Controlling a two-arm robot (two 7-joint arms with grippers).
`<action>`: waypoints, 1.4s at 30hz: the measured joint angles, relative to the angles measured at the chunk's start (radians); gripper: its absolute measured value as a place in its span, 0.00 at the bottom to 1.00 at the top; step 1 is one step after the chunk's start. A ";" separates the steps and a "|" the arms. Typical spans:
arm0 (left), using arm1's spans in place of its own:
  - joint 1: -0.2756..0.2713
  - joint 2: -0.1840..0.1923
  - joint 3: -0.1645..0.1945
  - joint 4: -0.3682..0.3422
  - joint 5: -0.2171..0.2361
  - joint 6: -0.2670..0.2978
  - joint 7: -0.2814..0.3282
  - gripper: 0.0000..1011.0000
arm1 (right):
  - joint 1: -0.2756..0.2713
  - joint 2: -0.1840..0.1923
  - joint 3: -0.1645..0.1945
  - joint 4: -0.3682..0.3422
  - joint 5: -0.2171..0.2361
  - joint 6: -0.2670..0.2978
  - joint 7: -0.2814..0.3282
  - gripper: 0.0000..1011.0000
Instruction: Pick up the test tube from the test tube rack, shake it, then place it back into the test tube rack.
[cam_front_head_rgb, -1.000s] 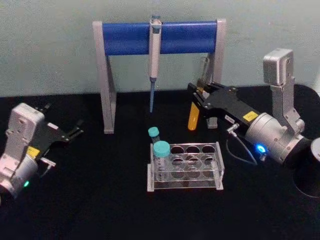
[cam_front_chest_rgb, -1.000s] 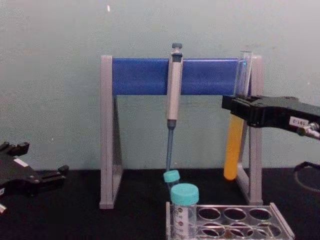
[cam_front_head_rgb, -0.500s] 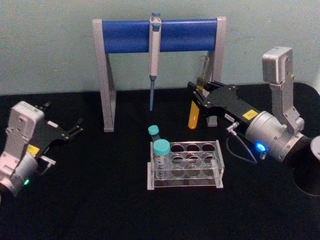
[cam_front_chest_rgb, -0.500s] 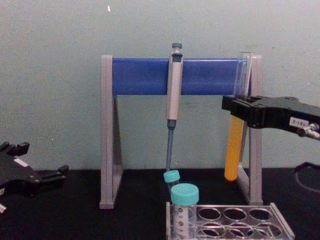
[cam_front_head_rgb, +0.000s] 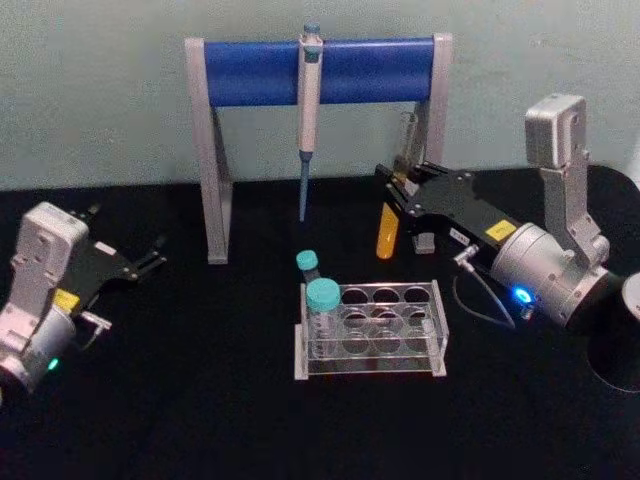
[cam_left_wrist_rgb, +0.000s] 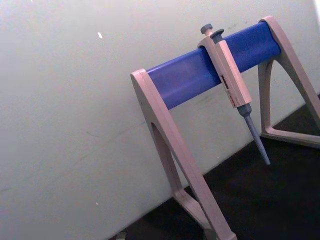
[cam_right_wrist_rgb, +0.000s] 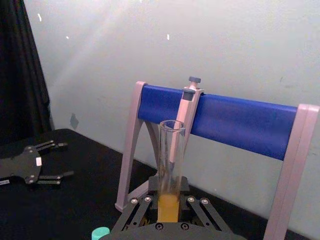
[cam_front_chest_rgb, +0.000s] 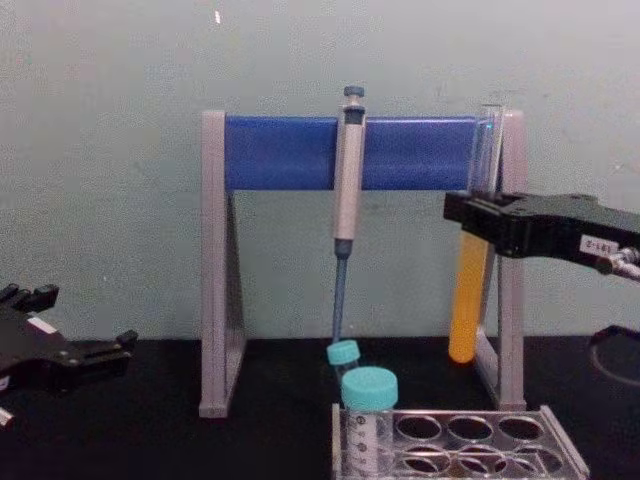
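Right end effector clamps the uncapped test tube; hard shaking could slosh liquid out. Left end effector idles at left, wide

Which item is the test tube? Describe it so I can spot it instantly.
Find the tall grey stand with the blue crossbar; by its right leg the right gripper holds the test tube upright in the air. It is the only long uncapped glass tube, orange-yellow in its lower half, unlike the short teal-capped vials or the hanging pipette.
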 joint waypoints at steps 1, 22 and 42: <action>0.000 0.000 0.000 0.000 0.000 0.000 0.000 0.99 | 0.000 0.000 0.000 0.000 0.000 0.000 0.000 0.22; 0.000 0.000 0.000 0.000 0.000 0.000 0.000 0.99 | -0.072 0.052 0.014 -0.076 0.032 0.012 0.023 0.22; 0.000 0.000 0.000 0.000 0.000 0.000 0.000 0.99 | -0.079 0.051 -0.013 -0.055 0.025 0.025 0.016 0.22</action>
